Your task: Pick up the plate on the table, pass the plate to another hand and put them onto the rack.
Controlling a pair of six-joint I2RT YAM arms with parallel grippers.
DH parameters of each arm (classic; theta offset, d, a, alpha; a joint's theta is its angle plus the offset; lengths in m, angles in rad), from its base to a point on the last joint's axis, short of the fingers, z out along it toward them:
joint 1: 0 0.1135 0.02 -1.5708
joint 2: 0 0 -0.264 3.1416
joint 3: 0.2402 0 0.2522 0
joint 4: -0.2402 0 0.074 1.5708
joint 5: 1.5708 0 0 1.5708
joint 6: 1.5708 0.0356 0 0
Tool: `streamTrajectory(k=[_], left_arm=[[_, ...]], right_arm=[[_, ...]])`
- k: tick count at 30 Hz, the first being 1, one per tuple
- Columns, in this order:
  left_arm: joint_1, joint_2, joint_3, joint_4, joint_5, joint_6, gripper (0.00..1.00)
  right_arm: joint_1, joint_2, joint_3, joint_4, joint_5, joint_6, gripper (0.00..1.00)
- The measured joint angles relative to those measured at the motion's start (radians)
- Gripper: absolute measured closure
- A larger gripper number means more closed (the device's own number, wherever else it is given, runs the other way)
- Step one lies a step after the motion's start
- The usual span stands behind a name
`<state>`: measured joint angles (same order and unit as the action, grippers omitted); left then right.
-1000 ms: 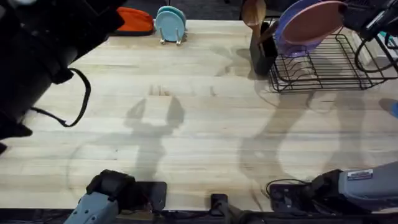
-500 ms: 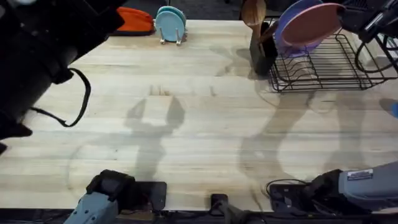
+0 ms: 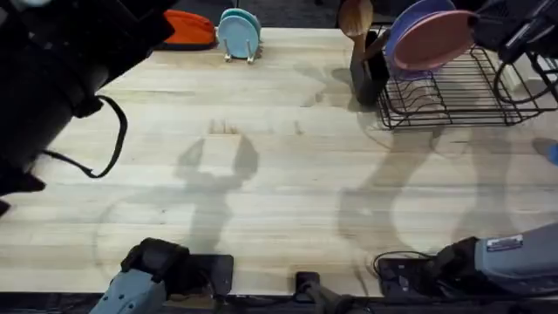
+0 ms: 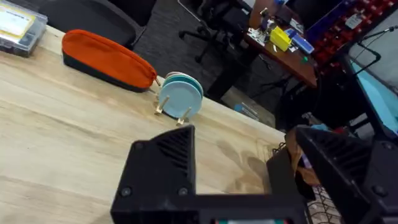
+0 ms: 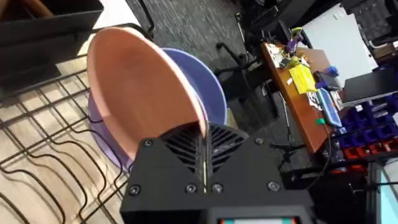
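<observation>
Overhead: right gripper (image 5: 204, 163) pinches the plate (image 3: 433, 38) over the rack (image 3: 453, 92), beside a purple plate (image 3: 403, 26).

Dark carpet floor (image 4: 186, 25), office chairs (image 4: 214, 31), and a cluttered brown desk (image 5: 298, 87).

Your right gripper (image 5: 203, 163) is easing the pink plate (image 3: 433, 38) leftward and lower, closer against the lavender plate (image 3: 410, 23).

Right hand (image 5: 204, 163) pinches pink plate (image 5: 134, 87) by its rim, plate on edge over rack (image 5: 56, 146) wires, just beside purple plate (image 5: 208, 93). Cluttered desk behind.
</observation>
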<state>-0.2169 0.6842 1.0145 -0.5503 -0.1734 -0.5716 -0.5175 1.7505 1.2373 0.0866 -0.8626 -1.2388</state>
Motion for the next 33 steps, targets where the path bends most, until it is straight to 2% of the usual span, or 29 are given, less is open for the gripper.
streamTrajectory(k=[7, 15, 21, 22, 29, 33], left_arm=[[0.000, 0.000, 0.000, 0.000, 0.000, 0.000, 0.007], [0.000, 0.000, 0.000, 0.000, 0.000, 0.000, 0.007], [0.000, 0.000, 0.000, 0.000, 0.000, 0.000, 0.007], [0.000, 0.000, 0.000, 0.000, 0.000, 0.000, 0.008], [0.000, 0.000, 0.000, 0.000, -0.003, 0.000, 0.007], [0.000, 0.000, 0.000, 0.000, -0.004, 0.000, 0.008]], right_arm=[[-0.001, 0.082, 0.003, 0.009, 0.032, -0.007, 0.971], [-0.008, 0.102, 0.015, 0.001, 0.048, -0.007, 0.953], [-0.004, 0.117, 0.015, -0.016, 0.048, 0.013, 0.107], [-0.005, 0.118, 0.015, -0.016, 0.049, 0.021, 0.028], [-0.016, 0.113, 0.015, -0.032, 0.062, 0.144, 0.007], [-0.019, 0.059, 0.015, -0.148, 0.171, 0.198, 0.007]])
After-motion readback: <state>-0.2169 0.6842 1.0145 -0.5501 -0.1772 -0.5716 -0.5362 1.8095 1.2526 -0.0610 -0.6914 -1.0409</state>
